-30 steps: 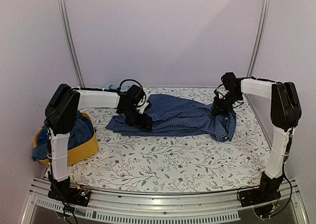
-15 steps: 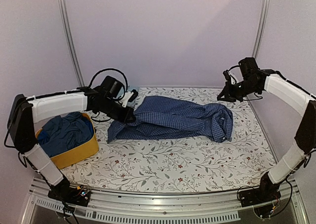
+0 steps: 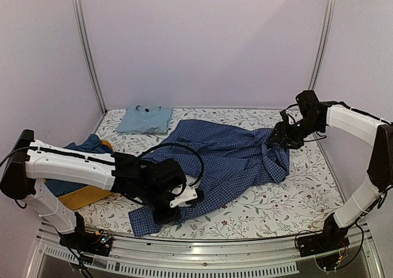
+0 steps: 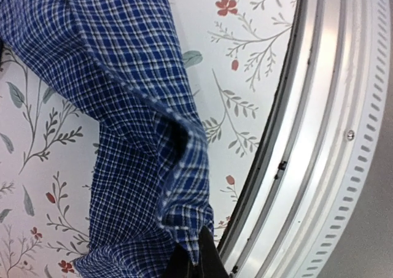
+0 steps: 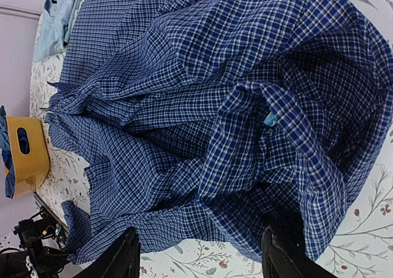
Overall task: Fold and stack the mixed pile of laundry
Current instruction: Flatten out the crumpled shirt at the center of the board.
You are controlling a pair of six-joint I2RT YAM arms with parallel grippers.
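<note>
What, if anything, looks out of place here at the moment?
The checked shirt lies crumpled and askew, one corner pinched by the left gripper at the table's near edge; the T-shirt sits neatly folded.

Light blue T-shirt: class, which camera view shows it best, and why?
Top external: the light blue T-shirt lies folded and whole near the table's far edge. The right wrist view catches only a strip at its upper left; the left wrist view shows none.
</note>
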